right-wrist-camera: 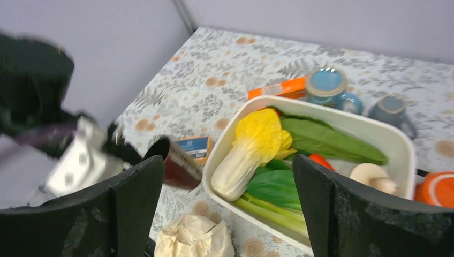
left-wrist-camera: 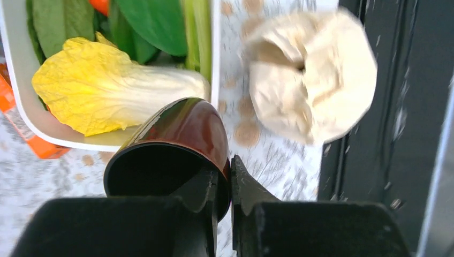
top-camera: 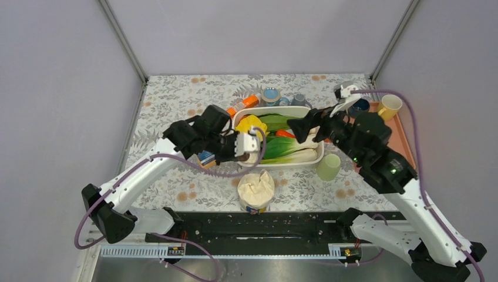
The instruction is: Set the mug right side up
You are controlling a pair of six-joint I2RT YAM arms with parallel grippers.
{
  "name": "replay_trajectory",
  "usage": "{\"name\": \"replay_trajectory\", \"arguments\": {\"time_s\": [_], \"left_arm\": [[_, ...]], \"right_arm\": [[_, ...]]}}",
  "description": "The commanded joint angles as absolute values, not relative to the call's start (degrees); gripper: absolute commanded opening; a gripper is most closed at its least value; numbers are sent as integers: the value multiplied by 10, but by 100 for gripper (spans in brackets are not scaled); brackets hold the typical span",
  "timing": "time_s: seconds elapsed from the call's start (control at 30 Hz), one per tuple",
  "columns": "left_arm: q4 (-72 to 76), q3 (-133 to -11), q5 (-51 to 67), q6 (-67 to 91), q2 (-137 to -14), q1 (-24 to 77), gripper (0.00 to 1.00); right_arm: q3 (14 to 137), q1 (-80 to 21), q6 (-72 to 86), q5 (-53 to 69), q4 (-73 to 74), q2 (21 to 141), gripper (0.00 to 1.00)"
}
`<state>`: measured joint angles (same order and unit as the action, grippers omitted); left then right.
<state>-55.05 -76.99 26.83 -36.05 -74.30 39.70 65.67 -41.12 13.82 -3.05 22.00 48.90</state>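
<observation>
The mug (left-wrist-camera: pixel 182 128) is glossy dark red with a black inside. My left gripper (left-wrist-camera: pixel 225 174) is shut on its rim, one finger inside and one outside. The mug is held tilted above the table beside the near left corner of the white tray (left-wrist-camera: pixel 16 85), with its opening towards the wrist camera. In the top view the left gripper (top-camera: pixel 245 150) and the mug (top-camera: pixel 236 156) are left of the tray (top-camera: pixel 320 154). The right wrist view shows the mug (right-wrist-camera: pixel 181 167) lifted and lying about sideways. My right gripper (right-wrist-camera: pixel 227 160) is open and empty, hovering over the tray (top-camera: pixel 305 126).
The tray holds yellow cabbage (top-camera: pixel 251 124), green leaves and other vegetables. A tub of crumpled paper (top-camera: pixel 255 189) stands near the front. A pale green cup (top-camera: pixel 329 167), a yellow cup (top-camera: pixel 389 106), blue mugs (top-camera: pixel 272 96) and an orange box (top-camera: pixel 246 103) lie around. A small blue-orange box (top-camera: pixel 205 158) sits under the left wrist.
</observation>
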Motion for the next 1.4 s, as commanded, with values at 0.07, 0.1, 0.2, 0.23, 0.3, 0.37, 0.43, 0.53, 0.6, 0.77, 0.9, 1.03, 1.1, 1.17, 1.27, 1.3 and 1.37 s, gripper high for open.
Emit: {"name": "replay_trajectory", "arguments": {"time_s": [0.07,0.1,0.2,0.23,0.3,0.37,0.43,0.53,0.6,0.77,0.9,1.03,1.1,1.17,1.27,1.3,1.37], "left_arm": [[-657,-757,84,-608,-694,528,0],[-672,-767,76,-621,-701,542,0],[-692,-779,53,-645,-707,578,0],[-700,-782,46,-654,-709,588,0],[-708,-795,28,-658,-716,605,0],[-722,-810,17,-658,-728,623,0],[-733,-821,15,-662,-735,637,0],[-746,-835,23,-665,-742,646,0],[-755,-846,40,-667,-744,647,0],[-767,-858,71,-667,-747,647,0],[-767,-858,77,-669,-753,647,0],[-770,-868,94,-670,-754,647,0],[-770,-874,101,-668,-753,647,0],[-770,-875,105,-668,-752,647,0],[-769,-873,108,-666,-749,647,0],[-768,-872,108,-665,-748,647,0],[-766,-870,108,-665,-746,647,0]], "right_arm": [[848,-380,100,21,408,597,96],[876,-379,99,47,421,621,94],[924,-380,96,102,452,683,88],[933,-384,97,114,457,699,86],[951,-403,89,115,470,733,85],[977,-430,74,106,503,769,85],[999,-451,68,122,532,807,86],[1009,-474,63,142,551,836,85],[1000,-481,63,163,554,844,85],[972,-488,76,218,544,854,80],[968,-492,80,238,544,877,76],[965,-496,82,214,552,895,74],[962,-495,83,207,552,900,71],[961,-496,83,195,550,906,69],[962,-496,85,183,550,918,65],[962,-496,85,183,551,921,63],[960,-496,85,183,550,927,62]]}}
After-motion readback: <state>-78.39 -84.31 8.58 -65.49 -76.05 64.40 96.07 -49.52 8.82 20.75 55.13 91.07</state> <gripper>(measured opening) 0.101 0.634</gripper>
